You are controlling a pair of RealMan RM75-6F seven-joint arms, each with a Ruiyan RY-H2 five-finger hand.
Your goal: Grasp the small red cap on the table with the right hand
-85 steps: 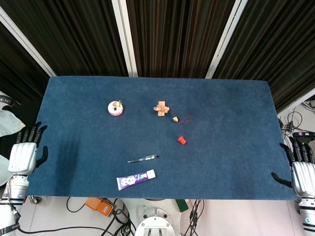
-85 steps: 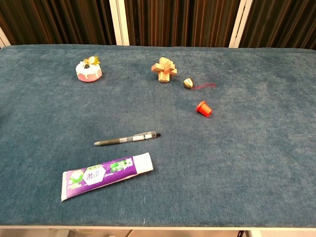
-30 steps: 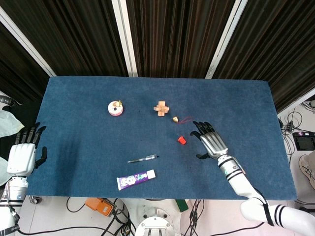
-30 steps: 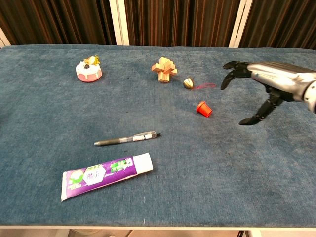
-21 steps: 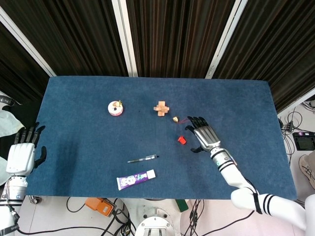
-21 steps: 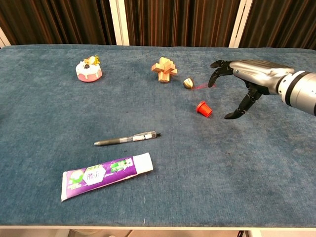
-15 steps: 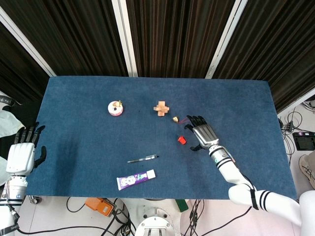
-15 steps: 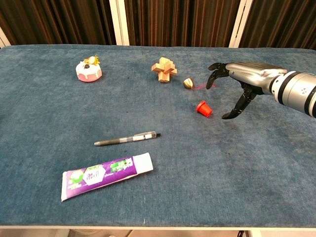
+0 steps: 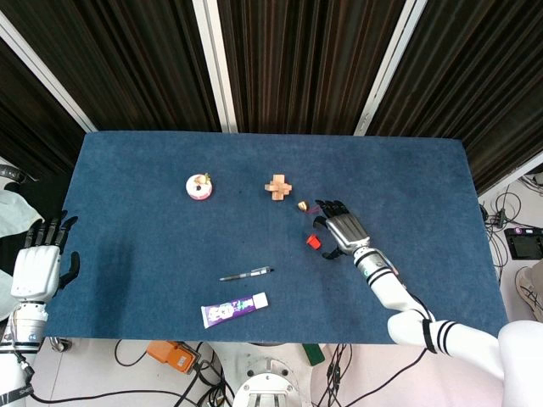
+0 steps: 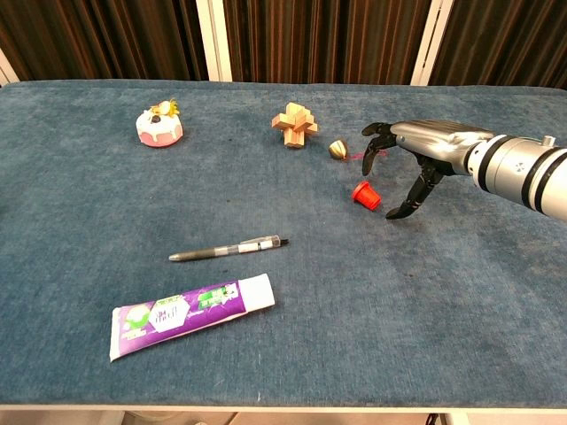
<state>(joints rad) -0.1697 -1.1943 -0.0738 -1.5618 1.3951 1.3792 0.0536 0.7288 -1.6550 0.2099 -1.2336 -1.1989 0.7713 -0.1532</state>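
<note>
The small red cap lies on its side on the blue table, right of centre. My right hand hovers just to the right of the cap, fingers spread and curved around it without touching; it holds nothing. One dark fingertip hangs beyond the cap, another on its near right side. My left hand stays off the table's left edge with fingers apart and nothing in it; the chest view does not show it.
A small gold bell with a red string lies just beyond the cap, next to my right fingertips. A wooden puzzle, a pink cake toy, a pen and a toothpaste tube lie to the left.
My right hand came in from the table's right edge and has kept sliding left, closing in until its spread fingers bracket the red cap. The cap and left hand have not moved.
</note>
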